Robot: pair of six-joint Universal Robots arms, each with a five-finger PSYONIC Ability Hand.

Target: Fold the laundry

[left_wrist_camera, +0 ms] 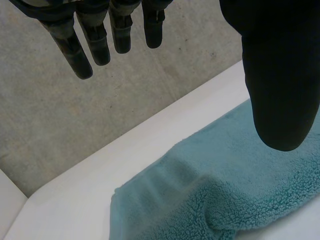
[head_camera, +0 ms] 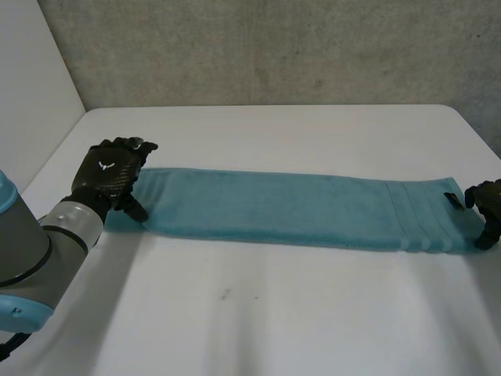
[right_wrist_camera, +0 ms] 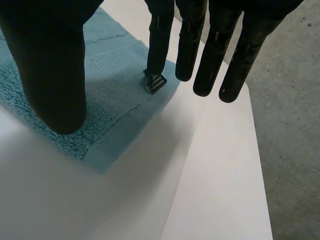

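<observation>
Towel: a teal terry towel (head_camera: 297, 207) lies flat on the white desk (head_camera: 274, 313), folded into one long narrow strip that runs from one robot hand across to the other.
Left robot hand: the left robot hand (head_camera: 109, 174) sits over its own end of the strip, back of the hand up, with the grey left arm (head_camera: 47, 243) trailing behind it.
Left state: wide open. In its wrist view the fingers (left_wrist_camera: 75, 50) hang straight, well apart from the thumb (left_wrist_camera: 280, 75), and nothing is pinched between them.
Under the left palm: the towel's end lies below the palm, and a soft rounded fold bulges just under the thumb. Whether the thumb touches the pile, I cannot tell.
Right robot hand: the right robot hand (head_camera: 489, 205) is at the far end of the strip, just beside the ribbed bands woven across that end.
Right state: open too. The fingers (right_wrist_camera: 190, 45) slant forward and the thumb (right_wrist_camera: 50, 65) hangs over the towel's near edge, gripping nothing.
Label: a small black label (right_wrist_camera: 155, 82) with pale stripes stands up at the towel's edge, right at the tip of one finger of the right hand.
Beyond the right fingertips: bare desk, then its edge.
Backdrop: a grey concrete wall (head_camera: 274, 47) rises past the desk, ahead of both hands.
</observation>
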